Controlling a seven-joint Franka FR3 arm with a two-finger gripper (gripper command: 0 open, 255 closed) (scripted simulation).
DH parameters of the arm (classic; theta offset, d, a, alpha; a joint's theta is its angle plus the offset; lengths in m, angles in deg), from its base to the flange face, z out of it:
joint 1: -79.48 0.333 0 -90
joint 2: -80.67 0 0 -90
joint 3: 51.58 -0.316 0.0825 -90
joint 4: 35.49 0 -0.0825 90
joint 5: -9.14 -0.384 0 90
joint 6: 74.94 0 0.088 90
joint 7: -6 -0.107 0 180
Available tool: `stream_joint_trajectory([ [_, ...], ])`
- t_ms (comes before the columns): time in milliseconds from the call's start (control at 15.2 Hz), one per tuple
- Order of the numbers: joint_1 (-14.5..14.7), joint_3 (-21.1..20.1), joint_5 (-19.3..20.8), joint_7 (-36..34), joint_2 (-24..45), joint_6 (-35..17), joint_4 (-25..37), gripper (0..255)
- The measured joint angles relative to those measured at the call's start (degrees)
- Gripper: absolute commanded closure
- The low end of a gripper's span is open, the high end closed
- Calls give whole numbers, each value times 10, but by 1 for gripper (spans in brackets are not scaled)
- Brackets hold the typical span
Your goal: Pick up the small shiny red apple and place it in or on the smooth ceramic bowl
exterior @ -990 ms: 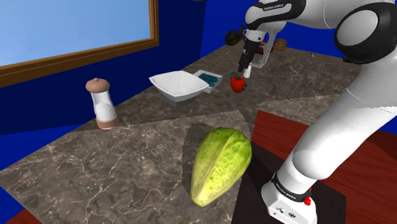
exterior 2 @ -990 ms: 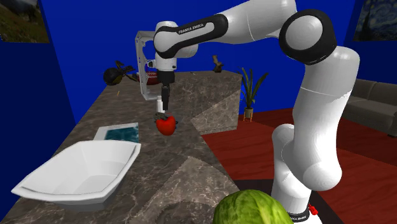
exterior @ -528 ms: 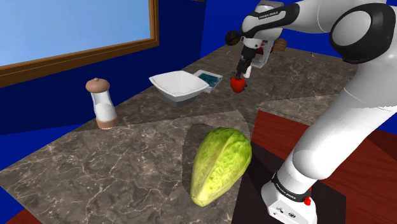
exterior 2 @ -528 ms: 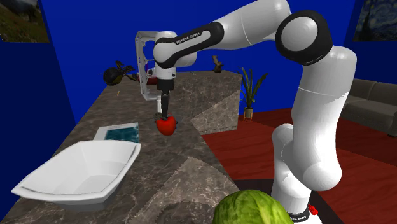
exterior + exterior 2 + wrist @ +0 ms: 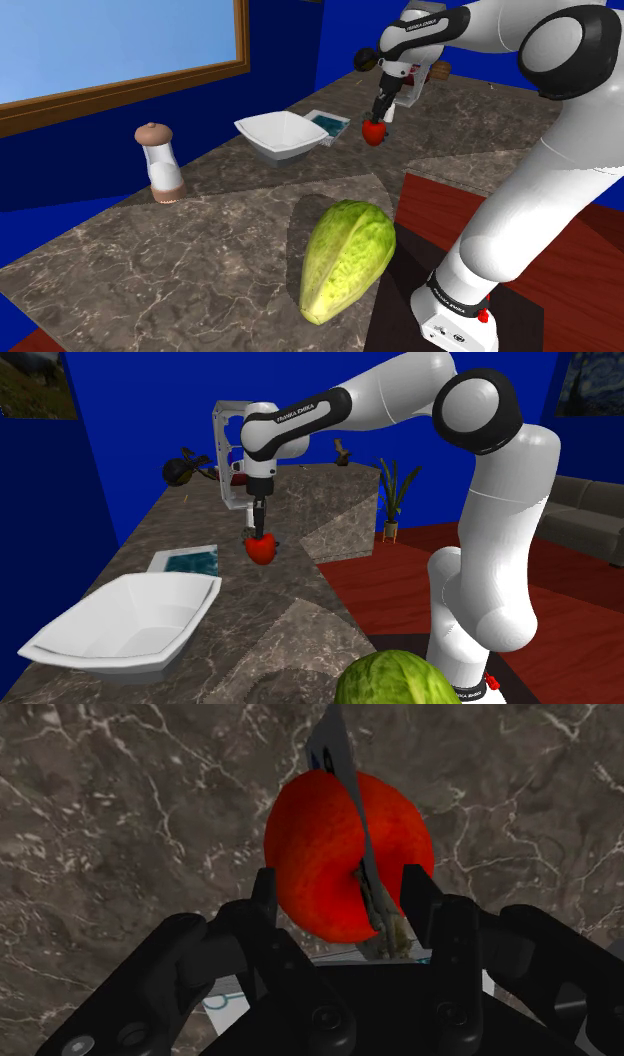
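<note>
Apple (image 5: 373,132) is clamped in gripper (image 5: 381,113), jaws closed onto it; bowl (image 5: 272,150) is seen approx. 9 o'clock from it, shoulder view.

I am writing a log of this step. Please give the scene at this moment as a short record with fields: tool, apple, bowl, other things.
tool: shut on the apple, one finger on each side of it
apple: red, apart from the bowl, to its right in the shoulder view
bowl: white, upright, empty
apple lifted off the counter: cannot tell
other things: green leafy head near the stand; shaker with a brown cap; flat blue-topped item beside the bowl
</note>
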Motion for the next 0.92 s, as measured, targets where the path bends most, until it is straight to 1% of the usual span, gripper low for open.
stream_joint_trajectory([
  [594,0,0,0,0,-1,0,1,255],
  [924,0,-1,2,-3,-4,30,26,255],
])
